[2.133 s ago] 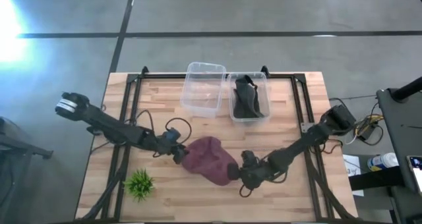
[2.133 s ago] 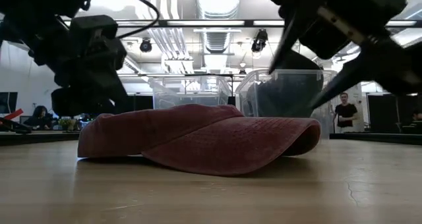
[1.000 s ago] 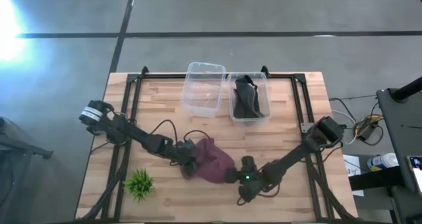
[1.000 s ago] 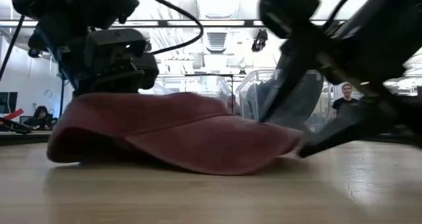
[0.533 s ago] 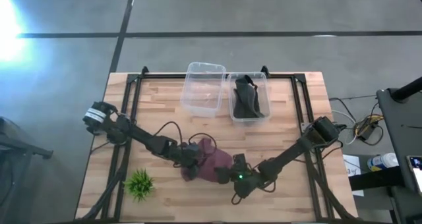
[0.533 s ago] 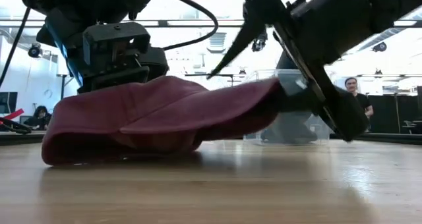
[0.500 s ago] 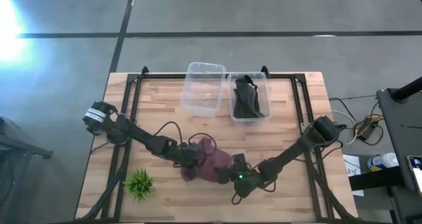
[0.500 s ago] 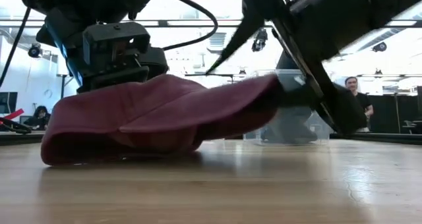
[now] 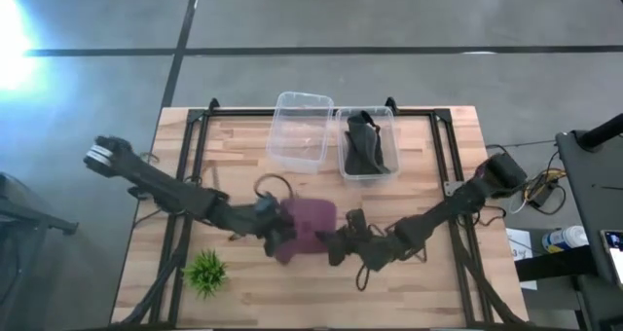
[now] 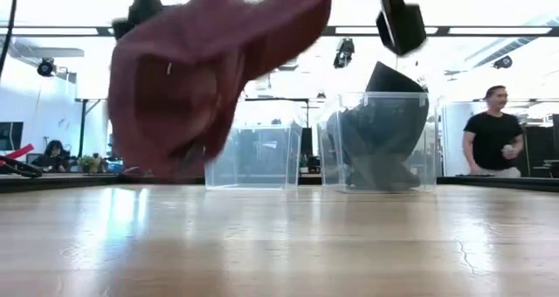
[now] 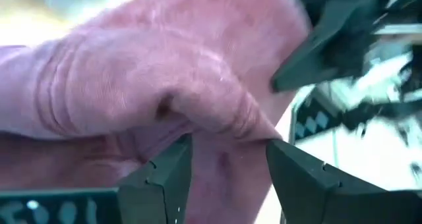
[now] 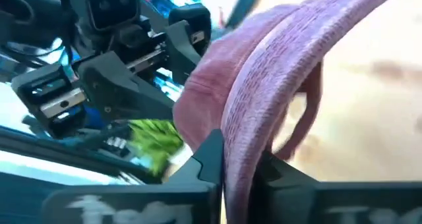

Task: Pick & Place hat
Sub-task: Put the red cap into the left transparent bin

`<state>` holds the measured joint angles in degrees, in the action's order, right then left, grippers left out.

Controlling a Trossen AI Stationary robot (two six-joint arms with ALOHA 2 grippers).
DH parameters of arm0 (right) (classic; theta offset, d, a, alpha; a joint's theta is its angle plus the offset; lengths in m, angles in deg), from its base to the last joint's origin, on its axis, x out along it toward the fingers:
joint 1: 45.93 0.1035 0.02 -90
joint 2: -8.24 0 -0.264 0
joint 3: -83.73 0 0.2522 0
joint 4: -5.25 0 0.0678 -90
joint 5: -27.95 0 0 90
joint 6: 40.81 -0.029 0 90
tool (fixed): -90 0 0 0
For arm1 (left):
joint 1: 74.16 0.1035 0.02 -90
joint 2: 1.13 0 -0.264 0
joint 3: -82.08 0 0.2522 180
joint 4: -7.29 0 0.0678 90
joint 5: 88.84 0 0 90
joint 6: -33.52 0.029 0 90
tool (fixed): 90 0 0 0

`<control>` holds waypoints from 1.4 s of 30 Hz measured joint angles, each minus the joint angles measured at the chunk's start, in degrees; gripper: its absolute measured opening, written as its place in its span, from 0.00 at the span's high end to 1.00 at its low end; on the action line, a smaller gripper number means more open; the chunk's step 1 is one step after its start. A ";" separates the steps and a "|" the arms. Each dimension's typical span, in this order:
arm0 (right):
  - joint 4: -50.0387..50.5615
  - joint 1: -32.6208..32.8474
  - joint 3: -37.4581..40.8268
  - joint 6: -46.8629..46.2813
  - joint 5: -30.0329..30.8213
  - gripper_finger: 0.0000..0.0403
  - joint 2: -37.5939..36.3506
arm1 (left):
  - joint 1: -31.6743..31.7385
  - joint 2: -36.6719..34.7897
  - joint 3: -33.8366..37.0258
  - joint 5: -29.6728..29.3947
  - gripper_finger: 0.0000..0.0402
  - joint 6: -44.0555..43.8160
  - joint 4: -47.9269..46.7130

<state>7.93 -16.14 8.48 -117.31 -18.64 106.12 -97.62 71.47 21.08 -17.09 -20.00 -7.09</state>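
The maroon hat [image 9: 311, 224] hangs in the air between my two grippers; in the low view the hat [image 10: 201, 70] is well clear of the tabletop. My right gripper [image 9: 336, 241] is at its right side, shut on the brim. On the hat's left side my left gripper [image 9: 277, 236] is open, with a bunched fold of the crown [image 11: 217, 112] between its fingers. My left gripper has its open fingers [image 11: 165, 174] on either side of a fold of the crown, and the cloth lies against their inner sides; whether it bears the hat I cannot tell. My right gripper pinches the stitched brim [image 12: 244, 138] between its two fingers, coming level from the table's right. The hat is lifted clear and its crown sags below the brim.
Two clear bins stand at the far middle: an empty one [image 9: 300, 131] and one holding a dark hat [image 9: 366, 144]. A small green plant [image 9: 204, 271] sits at the near left. A person [image 10: 493, 140] stands beyond the table.
My right gripper has shut on the brim and risen, moving a little toward the far edge. The hat, which lay on the table, is now lifted clear and hangs bunched. My left gripper has risen with it, still open.
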 joint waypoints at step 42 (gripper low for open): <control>8.14 -43.14 -0.08 35.68 -21.58 0.97 -18.86 | -3.55 -15.08 -7.85 -29.54 0.53 12.94 -9.29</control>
<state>16.08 -59.28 8.39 -81.62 -40.22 87.26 -101.17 56.39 13.23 -46.63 -7.05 -16.38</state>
